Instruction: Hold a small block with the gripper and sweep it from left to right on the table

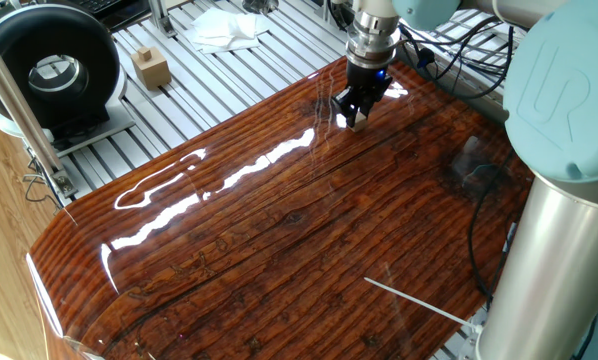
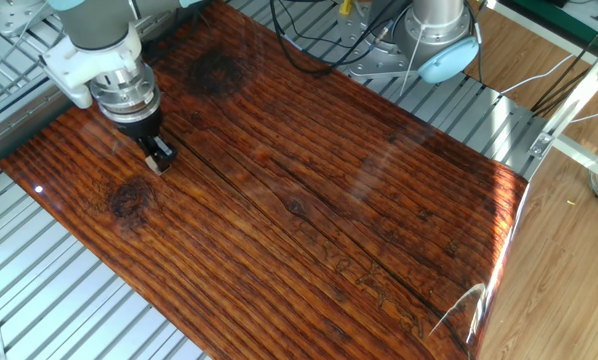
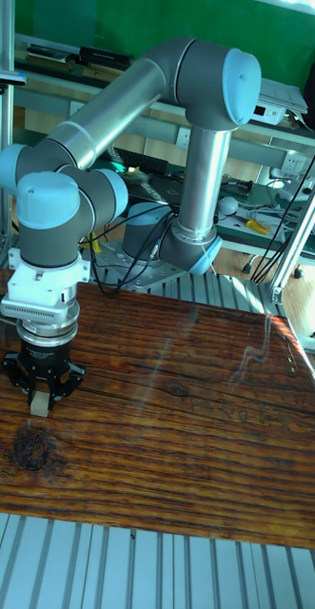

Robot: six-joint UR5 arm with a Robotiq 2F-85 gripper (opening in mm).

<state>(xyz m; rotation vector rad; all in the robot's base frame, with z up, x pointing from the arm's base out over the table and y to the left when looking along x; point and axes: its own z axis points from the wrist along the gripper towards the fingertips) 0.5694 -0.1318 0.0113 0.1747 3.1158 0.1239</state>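
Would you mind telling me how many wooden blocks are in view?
2. The small block sits between the gripper fingers on the table; a larger tan block stands on the aluminium frame beyond.
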